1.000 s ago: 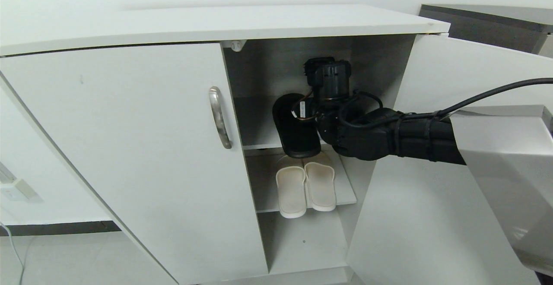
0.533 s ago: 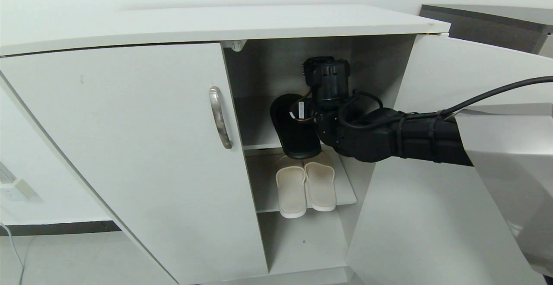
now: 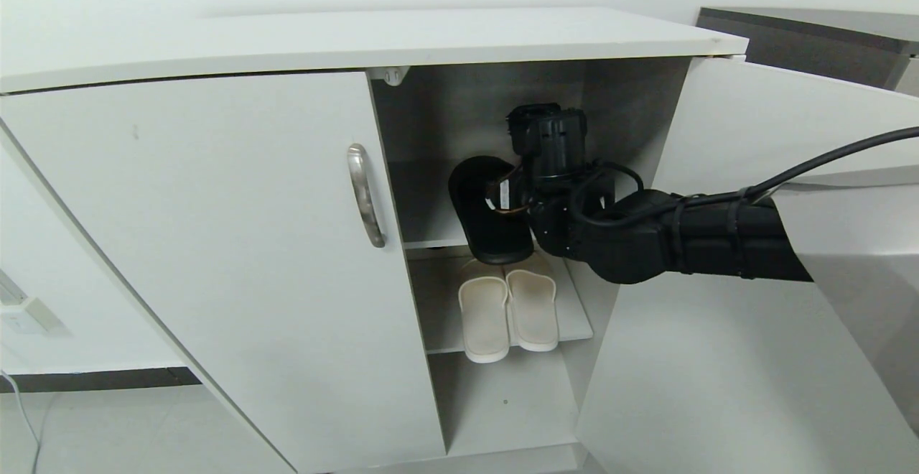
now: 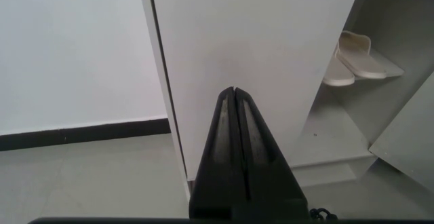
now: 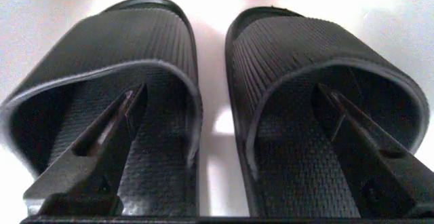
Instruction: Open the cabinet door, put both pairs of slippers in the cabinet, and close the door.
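While the left hand (image 4: 234, 96) hangs outside the white wooden cabinet (image 3: 359, 36), clenched shut in front of the cabinet's closed left door (image 3: 215, 244), all the change lies further right, in the cabinet's open half. There the pair of black ribbed rubber slippers (image 3: 487, 208) lies on the cabinet's upper shelf (image 3: 423, 208), heels jutting a little over the shelf's front edge. It has hardly shifted over the last second. The pair of cream-white rubber slippers (image 3: 508, 309) sits unmoved on the cabinet's middle shelf (image 3: 438, 301), just below. The right arm's wrist has sunk slightly, and its forearm has dropped and drawn a little away from the cabinet. The right hand (image 5: 229, 91) is released, its fingers (image 5: 102, 149) spread wide, one under each black slipper's strap, with shelf showing between the two slippers. That reads as the set-down being finished. Both pairs look housed, so what remains is probably pulling the hand out and swinging the cabinet's open white right door (image 3: 754, 172) shut.
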